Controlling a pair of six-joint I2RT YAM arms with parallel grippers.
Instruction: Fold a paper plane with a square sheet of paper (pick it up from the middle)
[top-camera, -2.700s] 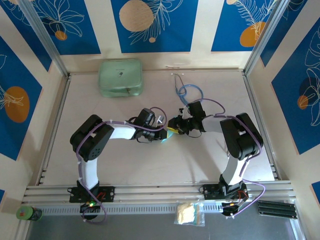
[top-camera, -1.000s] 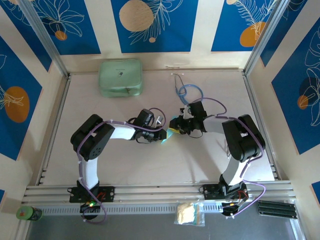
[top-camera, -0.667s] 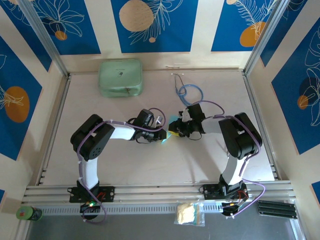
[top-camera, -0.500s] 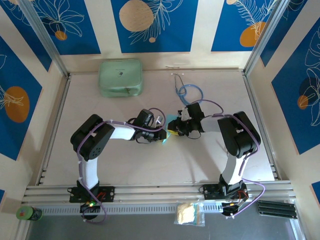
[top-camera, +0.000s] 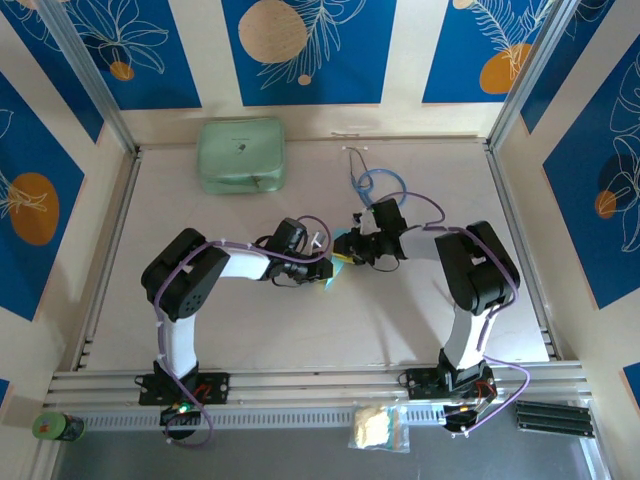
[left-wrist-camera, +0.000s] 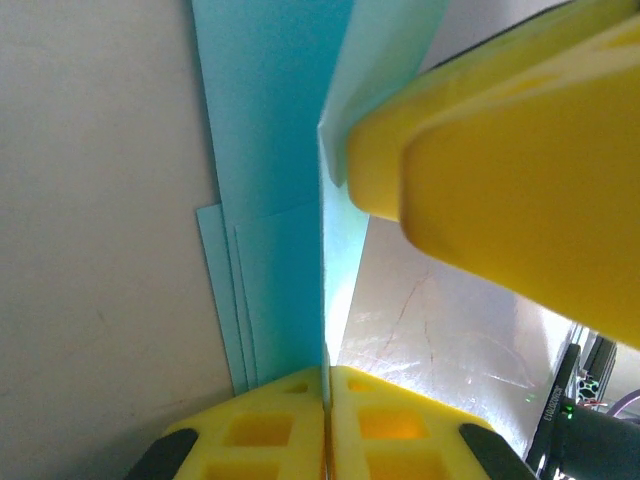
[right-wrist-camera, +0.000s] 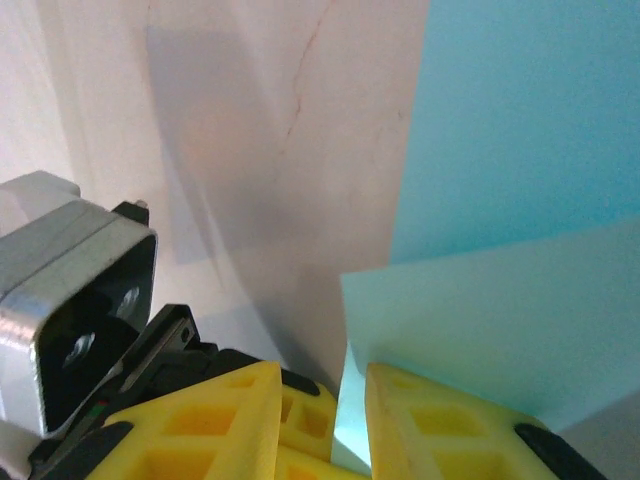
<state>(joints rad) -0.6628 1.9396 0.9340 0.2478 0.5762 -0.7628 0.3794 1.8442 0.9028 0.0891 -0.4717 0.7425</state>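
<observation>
With our left gripper (left-wrist-camera: 327, 385) pinching the square sheet of paper (left-wrist-camera: 270, 120) and our right gripper (right-wrist-camera: 322, 378) slightly spread around a flap between its jaws, uneven pulling could tear or miscrease it.

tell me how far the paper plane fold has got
Done: the paper is already folded at least once; stacked layer edges show in the left wrist view. In hand: the left gripper has its jaws shut on a raised crease, while the right gripper has its jaws slightly apart around a flap. Left: no pointed dart shape shows yet, so more folds likely remain.
</observation>
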